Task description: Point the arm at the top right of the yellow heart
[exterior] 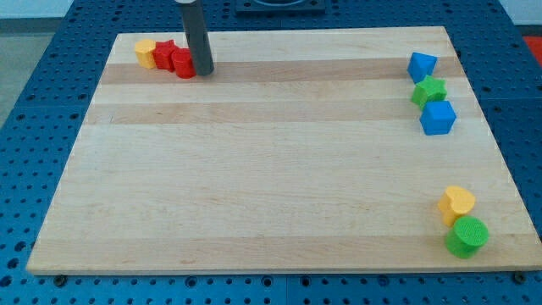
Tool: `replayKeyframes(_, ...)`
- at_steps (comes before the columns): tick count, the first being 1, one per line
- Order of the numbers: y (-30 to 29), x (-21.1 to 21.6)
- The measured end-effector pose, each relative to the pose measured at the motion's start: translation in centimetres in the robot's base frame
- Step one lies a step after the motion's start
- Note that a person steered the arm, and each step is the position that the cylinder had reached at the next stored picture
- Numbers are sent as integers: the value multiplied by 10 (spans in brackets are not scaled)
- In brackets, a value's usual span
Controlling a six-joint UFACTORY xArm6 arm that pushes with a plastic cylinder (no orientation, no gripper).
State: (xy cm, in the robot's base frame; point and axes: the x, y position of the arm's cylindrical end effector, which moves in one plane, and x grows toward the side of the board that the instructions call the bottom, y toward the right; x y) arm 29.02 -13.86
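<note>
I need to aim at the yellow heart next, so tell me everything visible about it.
The yellow heart is a small, solid, matte block that looks like plastic, lying flat near the board's lower right corner. Its lower edge touches, or nearly touches, the green round block just below it. Nothing else is near it. My tip is far off at the view's top left, beside the red blocks.

The yellow heart (456, 202) lay flat on the board near the view's bottom right corner; its lower edge touched a green round block (467, 236) just below.
</note>
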Motion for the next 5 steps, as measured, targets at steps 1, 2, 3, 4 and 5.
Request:
replayKeyframes(1,-19,0)
replayKeyframes(2,-5,8)
replayKeyframes(3,51,47)
replayKeyframes(4,112,92)
replayKeyframes(5,168,143)
